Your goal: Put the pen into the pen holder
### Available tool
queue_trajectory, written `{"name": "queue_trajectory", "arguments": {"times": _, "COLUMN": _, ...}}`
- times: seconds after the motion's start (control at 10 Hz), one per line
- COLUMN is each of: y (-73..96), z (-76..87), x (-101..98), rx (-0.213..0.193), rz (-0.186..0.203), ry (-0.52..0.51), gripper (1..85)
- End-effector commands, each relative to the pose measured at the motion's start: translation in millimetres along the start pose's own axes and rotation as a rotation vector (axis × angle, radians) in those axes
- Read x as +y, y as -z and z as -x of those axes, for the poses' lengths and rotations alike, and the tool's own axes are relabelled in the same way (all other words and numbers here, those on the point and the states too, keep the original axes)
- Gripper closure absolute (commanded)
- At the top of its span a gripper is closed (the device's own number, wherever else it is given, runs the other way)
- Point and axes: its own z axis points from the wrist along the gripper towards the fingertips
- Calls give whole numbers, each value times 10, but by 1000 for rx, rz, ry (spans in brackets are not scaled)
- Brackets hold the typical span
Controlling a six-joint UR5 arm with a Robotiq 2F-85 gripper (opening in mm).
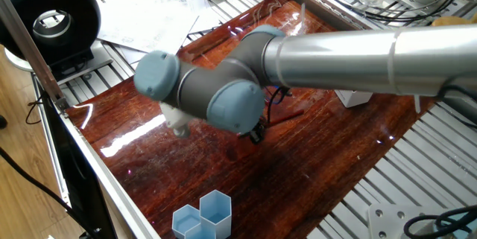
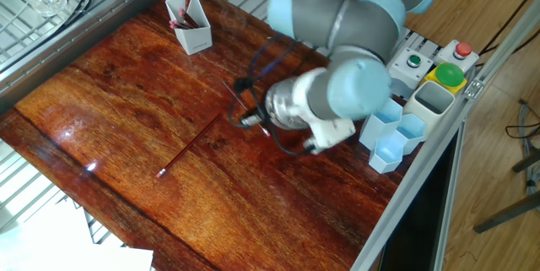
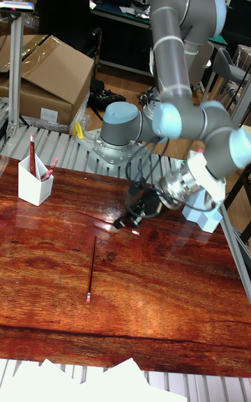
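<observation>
Tool (image 3: pixel 132 215) hangs low over the counter (image 3: pixel 160 304), blurred and dark, so I cannot tell how far its fingers are parted; a pen is visible at its fingertips. Another pen lies flat on the counter, apart from the tool. Pen holder (image 3: pixel 35 181) stands near the far corner, pens inside. No readable writing.

A robotics lab or workshop: a wooden bench (image 2: pixel 110 102) framed by aluminium rails, a button box (image 2: pixel 439 58), cardboard boxes (image 3: pixel 52 70), office chairs behind.
</observation>
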Motion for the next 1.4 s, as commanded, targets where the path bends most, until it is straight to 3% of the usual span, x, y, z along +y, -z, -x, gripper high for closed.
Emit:
{"name": "queue_trajectory", "arguments": {"times": 0.0, "y": 283, "z": -287, "x": -114, "rx": -96, "rz": 37, "ry": -22, "gripper": 847}}
{"name": "queue_trajectory", "arguments": {"times": 0.1, "y": 377, "z": -403, "x": -140, "rx": -123, "rz": 50, "ry": -61, "gripper": 847}}
{"name": "queue_trajectory", "arguments": {"times": 0.3, "y": 551, "z": -762, "x": -221, "rx": -130, "rz": 63, "ry": -161, "gripper": 847}}
{"name": "queue_trajectory", "arguments": {"times": 0.4, "y": 612, "z": -957, "x": -188, "rx": -141, "rz": 98, "ry": -238, "gripper": 847}}
{"name": "queue_trajectory", "arguments": {"times": 0.5, "y": 603, "z": -989, "x": -75, "rx": -156, "rz": 123, "ry": -348, "gripper": 847}}
{"name": "queue_trajectory", "arguments": {"times": 0.6, "y": 582, "z": -982, "x": -17, "rx": -159, "rz": 147, "ry": -403, "gripper": 847}}
{"name": "queue_trajectory", "arguments": {"times": 0.7, "y": 585, "z": -818, "x": 53, "rx": -201, "rz": 207, "ry": -466, "gripper": 847}}
{"name": "queue_trajectory", "arguments": {"times": 0.8, "y": 704, "z": -588, "x": 289, "rx": -259, "rz": 335, "ry": -541, "gripper": 847}}
{"name": "queue_trajectory", "arguments": {"times": 0.9, "y": 747, "z": -530, "x": 366, "rx": -262, "rz": 384, "ry": -610, "gripper": 847}}
{"name": "queue_trajectory", "arguments": {"times": 1.0, "y": 751, "z": -515, "x": 357, "rx": -255, "rz": 394, "ry": -686, "gripper": 847}}
{"name": "queue_trajectory", "arguments": {"times": 1.1, "y": 735, "z": -496, "x": 275, "rx": -264, "rz": 373, "ry": -741, "gripper": 847}}
{"name": "queue_trajectory", "arguments": {"times": 1.2, "y": 682, "z": -549, "x": 134, "rx": -258, "rz": 316, "ry": -782, "gripper": 847}}
{"name": "queue_trajectory", "arguments": {"times": 1.3, "y": 665, "z": -569, "x": 80, "rx": -255, "rz": 296, "ry": -807, "gripper": 847}}
